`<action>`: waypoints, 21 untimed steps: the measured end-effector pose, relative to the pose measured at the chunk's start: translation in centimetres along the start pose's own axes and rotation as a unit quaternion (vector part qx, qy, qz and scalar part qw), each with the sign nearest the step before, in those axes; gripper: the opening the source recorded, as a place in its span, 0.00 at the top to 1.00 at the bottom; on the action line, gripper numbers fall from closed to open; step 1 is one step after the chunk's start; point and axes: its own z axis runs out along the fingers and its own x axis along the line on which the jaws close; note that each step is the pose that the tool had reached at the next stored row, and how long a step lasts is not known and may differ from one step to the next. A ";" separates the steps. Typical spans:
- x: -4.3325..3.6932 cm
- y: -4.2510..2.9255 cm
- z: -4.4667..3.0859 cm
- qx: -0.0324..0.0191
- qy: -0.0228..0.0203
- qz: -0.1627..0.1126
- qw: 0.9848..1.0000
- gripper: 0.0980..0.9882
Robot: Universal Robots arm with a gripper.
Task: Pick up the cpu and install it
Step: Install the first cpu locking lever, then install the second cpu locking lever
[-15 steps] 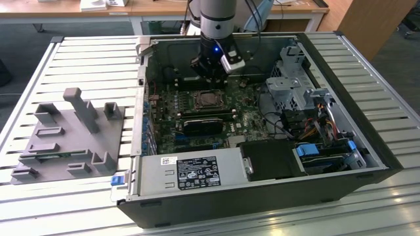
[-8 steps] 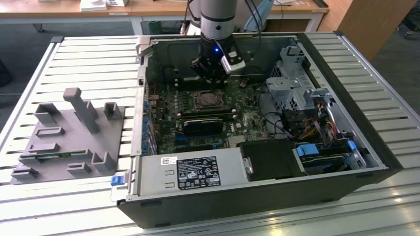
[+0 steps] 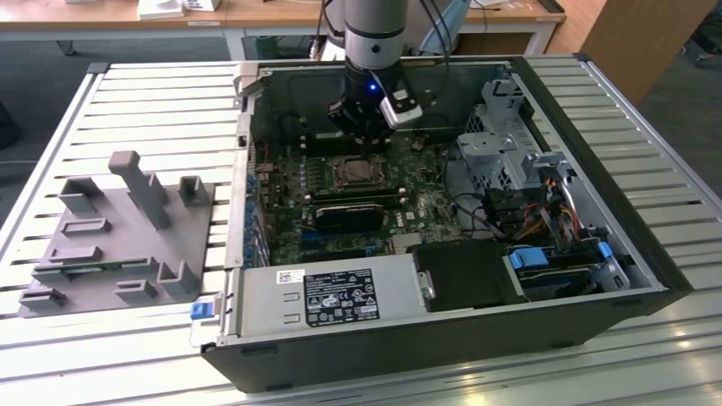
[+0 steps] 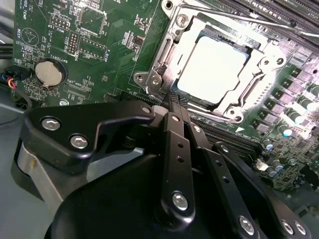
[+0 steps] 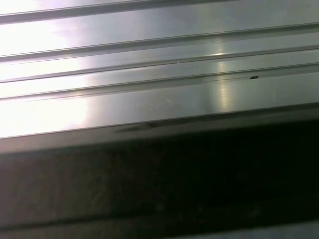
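Hand [image 4: 173,99] closed, fingers together, holding nothing, poised just beside the socket [image 4: 162,74]; cpu [image 4: 212,67] lies seated inside it. Verify flush seating before pressing.

cpu [image 4: 212,69] | silvery square | flat, apparently seated in socket [image 4: 164,74]

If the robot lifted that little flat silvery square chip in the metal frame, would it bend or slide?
The flat silvery square chip has a metal-looking top plate, so it probably stays stiff. That smooth, shiny top might be slippery to pinch. Being thin and small, it is likely light, and it cannot roll.
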 end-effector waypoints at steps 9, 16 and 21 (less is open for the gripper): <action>-0.05 -0.37 0.00 0.000 0.000 0.000 1.000 0.99; -0.12 -0.91 0.00 0.002 0.000 0.000 1.000 0.99; -0.16 -1.22 -0.07 0.006 -0.001 0.000 1.000 0.99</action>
